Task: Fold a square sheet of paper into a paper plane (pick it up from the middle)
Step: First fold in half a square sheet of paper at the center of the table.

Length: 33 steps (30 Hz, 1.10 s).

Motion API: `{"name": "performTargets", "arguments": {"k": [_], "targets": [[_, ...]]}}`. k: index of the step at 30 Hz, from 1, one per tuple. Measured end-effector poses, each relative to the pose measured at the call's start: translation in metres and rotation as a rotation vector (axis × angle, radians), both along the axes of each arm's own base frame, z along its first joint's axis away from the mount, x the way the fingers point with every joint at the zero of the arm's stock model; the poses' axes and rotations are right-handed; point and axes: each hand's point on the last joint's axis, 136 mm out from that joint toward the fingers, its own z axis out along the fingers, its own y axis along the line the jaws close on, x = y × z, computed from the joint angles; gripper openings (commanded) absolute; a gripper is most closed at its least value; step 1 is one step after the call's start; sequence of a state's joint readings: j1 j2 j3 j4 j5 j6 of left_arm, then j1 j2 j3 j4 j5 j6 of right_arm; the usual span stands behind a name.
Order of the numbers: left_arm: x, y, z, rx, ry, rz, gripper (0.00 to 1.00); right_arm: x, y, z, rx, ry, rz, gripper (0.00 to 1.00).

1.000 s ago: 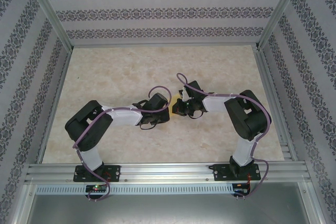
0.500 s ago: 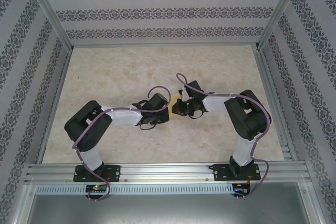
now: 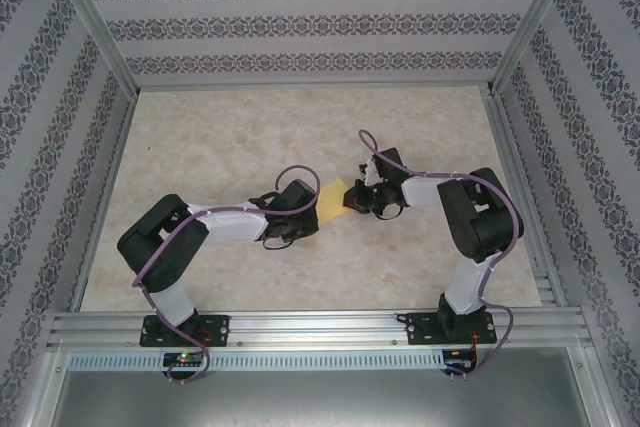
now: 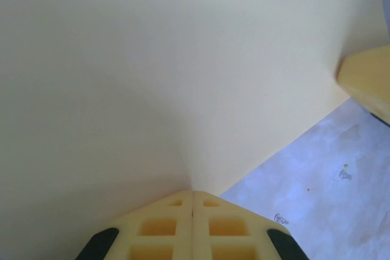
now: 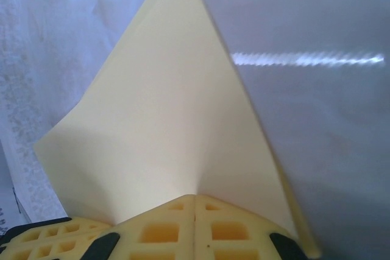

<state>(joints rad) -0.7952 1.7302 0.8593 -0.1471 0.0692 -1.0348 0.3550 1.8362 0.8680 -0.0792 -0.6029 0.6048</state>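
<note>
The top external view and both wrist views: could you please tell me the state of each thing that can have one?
square sheet of paper: held by both grippers, spanning the gap between them, not yet a plane.
left gripper: jaws shut on the paper's edge.
right gripper: jaws shut on the paper's edge.

paper [image 4: 152, 77] cropped top and left, shape unclear
</note>
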Motion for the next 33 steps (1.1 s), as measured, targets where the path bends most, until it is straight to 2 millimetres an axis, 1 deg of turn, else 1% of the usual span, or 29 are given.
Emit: {"name": "performTargets", "arguments": {"k": [3,6,8,10,13,14,16,20,23,28,31,33], "targets": [[-0.001,0.001,0.0,0.004,0.001,0.002,0.0,0.004,-0.005,0.003,-0.009,-0.017,-0.013,0.06],[-0.002,0.003,0.0,0.011,0.006,0.003,0.0,0.005,-0.003,0.015,-0.002,-0.048,-0.011,0.07],[-0.002,0.003,0.0,0.012,0.006,0.004,0.0,0.001,0.007,0.023,0.007,-0.069,0.017,0.07],[-0.002,0.004,0.0,0.013,0.005,0.004,0.0,-0.01,0.025,0.026,0.014,-0.082,0.069,0.06],[-0.002,0.004,0.0,0.015,0.007,0.005,0.0,-0.027,0.045,0.024,0.019,-0.077,0.134,0.07],[-0.003,0.005,0.0,0.017,0.008,0.005,0.0,-0.03,0.049,0.022,0.022,-0.074,0.146,0.07],[-0.003,0.006,0.0,0.022,0.01,0.006,0.0,-0.031,0.05,0.014,0.018,-0.059,0.15,0.07],[-0.004,0.008,0.0,0.033,0.014,0.009,0.0,-0.025,0.036,0.003,-0.003,-0.031,0.112,0.06],[-0.005,0.009,0.0,0.036,0.016,0.012,0.0,-0.012,0.017,0.001,-0.021,-0.034,0.062,0.06],[-0.005,0.01,0.0,0.036,0.016,0.013,0.0,0.008,-0.016,0.0,-0.021,-0.031,-0.025,0.06],[-0.005,0.01,0.0,0.038,0.017,0.013,0.0,0.016,-0.031,0.002,-0.03,-0.036,-0.069,0.07],[-0.006,0.011,0.0,0.04,0.017,0.014,0.0,0.019,-0.036,0.007,-0.035,-0.046,-0.087,0.06]]}}
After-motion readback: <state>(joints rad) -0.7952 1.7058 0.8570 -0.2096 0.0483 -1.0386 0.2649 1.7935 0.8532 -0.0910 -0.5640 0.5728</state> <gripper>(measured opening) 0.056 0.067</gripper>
